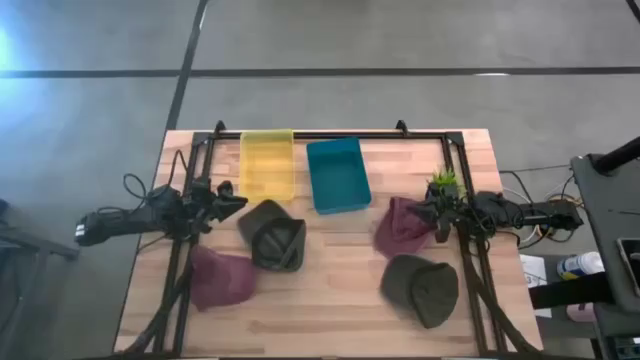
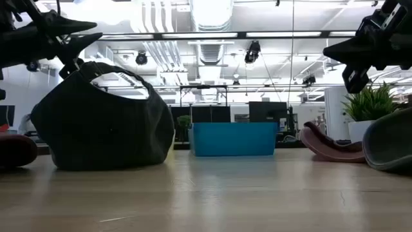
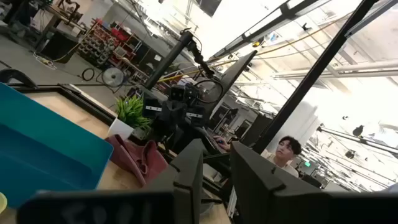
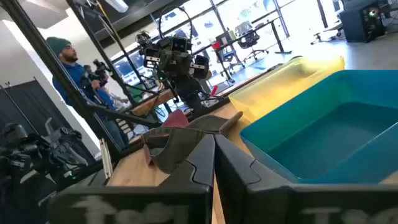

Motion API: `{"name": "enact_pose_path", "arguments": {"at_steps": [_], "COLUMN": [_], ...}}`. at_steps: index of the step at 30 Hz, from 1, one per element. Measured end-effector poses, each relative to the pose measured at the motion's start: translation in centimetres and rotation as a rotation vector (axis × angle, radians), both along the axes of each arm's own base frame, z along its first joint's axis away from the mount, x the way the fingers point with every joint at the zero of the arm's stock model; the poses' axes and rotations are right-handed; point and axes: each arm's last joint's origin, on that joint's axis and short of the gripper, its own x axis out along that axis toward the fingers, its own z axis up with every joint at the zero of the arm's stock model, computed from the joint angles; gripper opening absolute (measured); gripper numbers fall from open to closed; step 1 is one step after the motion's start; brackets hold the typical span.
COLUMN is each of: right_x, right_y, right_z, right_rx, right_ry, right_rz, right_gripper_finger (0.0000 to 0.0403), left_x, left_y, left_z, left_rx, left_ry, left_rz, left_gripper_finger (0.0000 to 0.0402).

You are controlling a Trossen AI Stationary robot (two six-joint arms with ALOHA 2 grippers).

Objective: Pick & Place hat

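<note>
Wooden worktop (image 1: 330, 290) in an open workshop, left hand (image 1: 228, 203) slightly parted, empty, dark hat (image 1: 273, 236) just beside it, right hand (image 1: 420, 212) closed, empty, maroon hat (image 1: 400, 228) beneath, bare boards between arms.

Bare table (image 1: 335, 280) between the hats (bins (image 1: 338, 175) crowd the back).
</note>
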Motion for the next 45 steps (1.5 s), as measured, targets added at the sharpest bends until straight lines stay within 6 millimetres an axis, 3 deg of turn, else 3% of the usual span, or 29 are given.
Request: {"name": "enact_pose_path", "arguments": {"at_steps": [20, 33, 36, 39, 45], "right_x": [0.0, 0.0, 0.0, 0.0, -0.1], "right_y": [-0.1, -0.1, -0.1, -0.1, -0.3], "right_z": [0.0, 0.0, 0.0, 0.3, 1.0], "right_rx": [-0.061, -0.05, 0.058, 0.285, 0.606], "right_ry": [0.007, 0.006, -0.01, -0.067, -0.197], "right_rz": [-0.031, -0.03, -0.024, -0.013, -0.032], "right_gripper_finger": [0.0009, 0.0009, 0.0009, 0.0009, 0.0009], "left_x": [0.0, -0.1, -0.2, -0.3, -0.8], "left_y": [0.1, 0.4, 0.4, 0.6, 1.3], "left_z": [0.0, 0.3, 0.6, 0.9, 1.4], "left_rx": [0.067, -0.132, -0.266, -0.314, -0.256], "left_ry": [0.005, -0.051, -0.082, -0.117, -0.168], "left_rz": [0.064, 0.117, 0.078, 0.114, 0.427], "left_gripper_finger": [0.0075, 0.0075, 0.0075, 0.0075, 0.0075]}}
